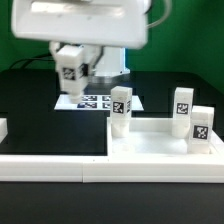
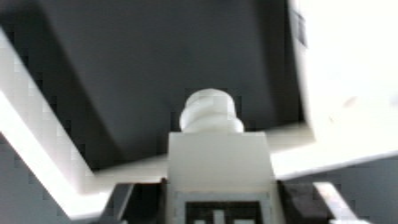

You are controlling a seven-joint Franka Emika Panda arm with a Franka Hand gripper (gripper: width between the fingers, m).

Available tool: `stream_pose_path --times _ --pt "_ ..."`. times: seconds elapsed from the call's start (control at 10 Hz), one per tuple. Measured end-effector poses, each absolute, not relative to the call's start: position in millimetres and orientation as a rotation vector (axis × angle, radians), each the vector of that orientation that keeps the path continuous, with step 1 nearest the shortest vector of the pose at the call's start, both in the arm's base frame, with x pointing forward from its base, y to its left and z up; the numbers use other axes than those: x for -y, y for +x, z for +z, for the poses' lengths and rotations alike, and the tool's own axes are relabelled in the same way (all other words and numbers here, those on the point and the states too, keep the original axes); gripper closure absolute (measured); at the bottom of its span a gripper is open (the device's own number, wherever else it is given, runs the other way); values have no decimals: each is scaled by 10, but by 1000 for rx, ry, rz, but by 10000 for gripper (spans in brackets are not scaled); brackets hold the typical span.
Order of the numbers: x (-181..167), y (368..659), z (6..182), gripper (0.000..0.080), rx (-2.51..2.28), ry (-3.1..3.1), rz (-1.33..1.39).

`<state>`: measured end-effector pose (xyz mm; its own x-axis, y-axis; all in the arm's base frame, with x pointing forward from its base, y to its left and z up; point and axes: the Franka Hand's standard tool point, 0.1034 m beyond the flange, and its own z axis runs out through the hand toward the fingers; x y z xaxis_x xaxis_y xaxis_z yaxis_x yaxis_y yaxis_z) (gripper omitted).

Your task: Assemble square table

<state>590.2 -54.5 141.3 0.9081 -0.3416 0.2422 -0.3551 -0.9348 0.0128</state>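
A flat marker board point(image 1: 100, 101) lies on the black table point(image 1: 30, 95), behind a long white border rail point(image 1: 55, 166).

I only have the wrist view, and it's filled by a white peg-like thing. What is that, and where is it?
Observer: It's a tagged table leg, gripped by the gripper and hanging in the air, off the table.
Operator: Is it the only leg around?
Observer: No. Three other legs stand upright at the tabletop, toward the exterior view's right.
Operator: What's near the held one?
Observer: The marker board lies flat on the table, just below it in the exterior view.
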Motion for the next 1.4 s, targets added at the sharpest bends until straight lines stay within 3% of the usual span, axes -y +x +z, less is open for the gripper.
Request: stream_pose_path --times 0.1,0.3,0.7,1.0,1.4 --pt "378 6089 1523 511 608 3003 454" --pt "368 6078 1482 511 550 2962 653" --pt "326 6052 1438 511 534 2960 658" --pt "21 6060 1173 511 506 2959 676" --pt "-39 6102 989 511 473 2948 652"
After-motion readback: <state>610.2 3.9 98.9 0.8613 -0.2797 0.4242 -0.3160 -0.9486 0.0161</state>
